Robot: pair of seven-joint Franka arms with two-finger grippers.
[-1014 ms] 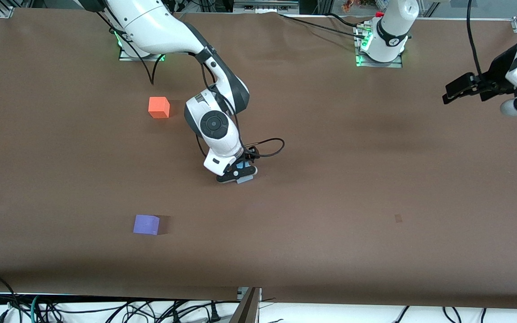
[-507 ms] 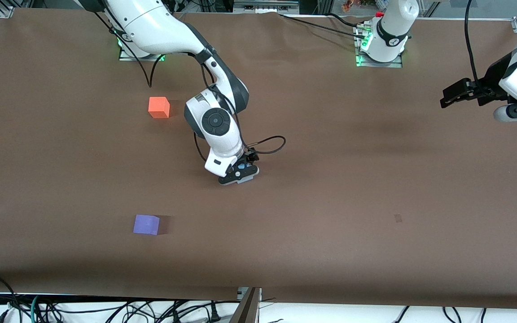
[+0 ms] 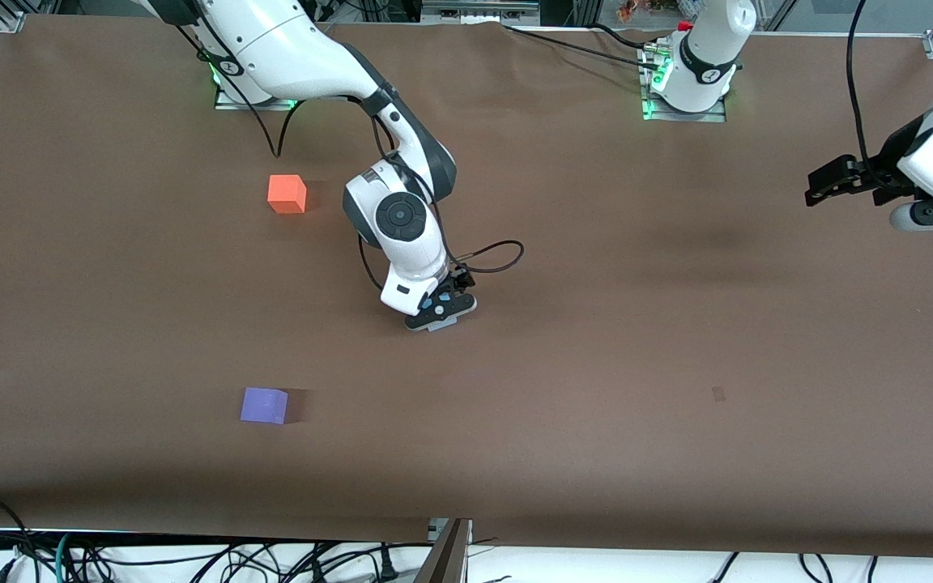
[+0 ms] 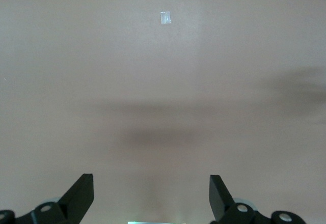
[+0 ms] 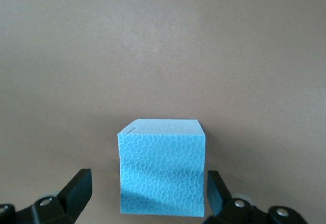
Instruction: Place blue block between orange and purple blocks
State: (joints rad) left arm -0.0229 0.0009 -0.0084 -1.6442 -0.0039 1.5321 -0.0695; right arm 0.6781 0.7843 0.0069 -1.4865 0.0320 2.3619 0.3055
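Observation:
The blue block (image 5: 162,168) sits on the brown table between the fingers of my right gripper (image 5: 146,175), which is open with a finger on each side of it. In the front view the right gripper (image 3: 440,312) is low at the table's middle and hides nearly all of the block. The orange block (image 3: 287,194) lies near the right arm's base. The purple block (image 3: 264,406) lies nearer the front camera, roughly in line with the orange one. My left gripper (image 3: 816,188) is open and empty, up over the left arm's end of the table; its wrist view (image 4: 151,178) shows only bare table.
A small tape mark (image 3: 718,394) is on the table toward the left arm's end, also in the left wrist view (image 4: 165,18). A black cable (image 3: 499,257) loops from the right wrist. Cables hang below the table's front edge.
The right gripper has shifted slightly toward the left arm's end, staying low at the blue block. The left arm's hand has moved a little at its end of the table.

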